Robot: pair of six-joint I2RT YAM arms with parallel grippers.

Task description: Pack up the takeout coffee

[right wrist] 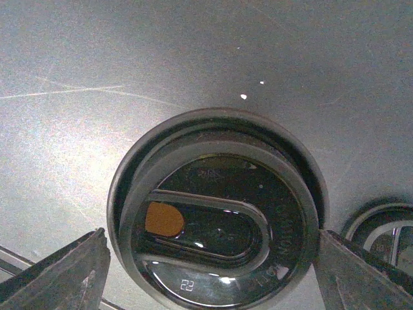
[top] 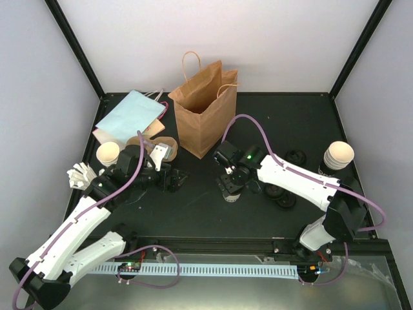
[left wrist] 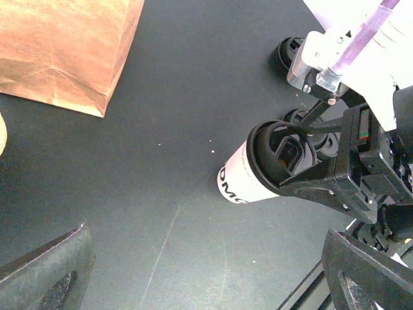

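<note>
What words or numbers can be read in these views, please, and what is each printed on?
"OMC", partly cut off: side of the lidded cup.
"22": embossed on its black lid.
Curved lettering along the lid's edge: too blurred to read.

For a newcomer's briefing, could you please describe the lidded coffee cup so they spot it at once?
Find the brown paper bag standing at the back centre; just in front of it to the right, the right gripper straddles a pale cup. It alone wears a black lid; the other cups stand open.
</note>
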